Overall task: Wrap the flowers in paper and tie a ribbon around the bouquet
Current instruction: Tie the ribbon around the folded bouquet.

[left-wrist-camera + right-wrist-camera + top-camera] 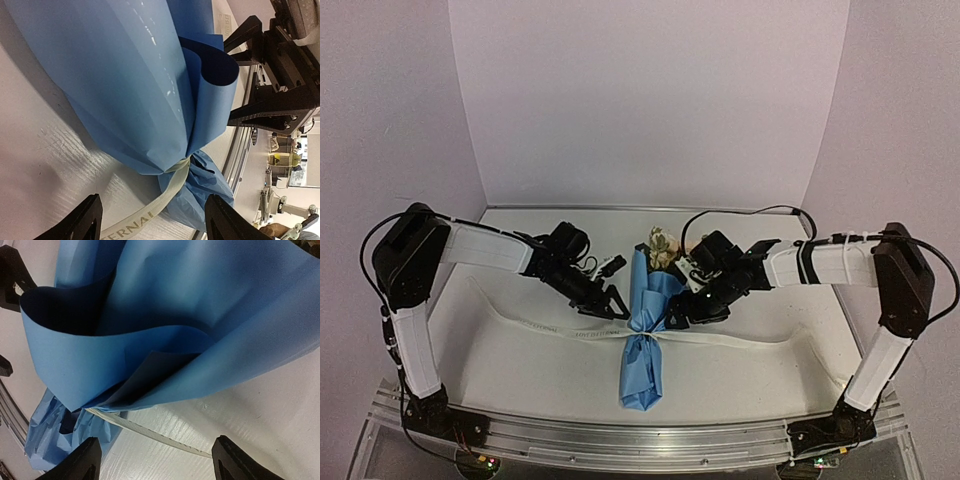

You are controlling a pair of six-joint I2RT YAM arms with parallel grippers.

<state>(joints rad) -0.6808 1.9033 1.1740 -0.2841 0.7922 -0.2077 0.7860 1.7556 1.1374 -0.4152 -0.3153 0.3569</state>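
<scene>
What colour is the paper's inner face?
Dark blue, on paper light blue outside; best in right wrist view.

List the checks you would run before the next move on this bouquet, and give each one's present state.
1. The paper is wrapped around the flowers: ok, blooms poke out at the far end.
2. The ribbon circles the roll's waist: ok, it pinches the roll in.
3. A knot is tied in the ribbon: cannot tell.
4. The ribbon tails are spread to either side: ok.
5. The left claw is open and empty: ok.
6. The right claw is open and empty: ok.
</scene>
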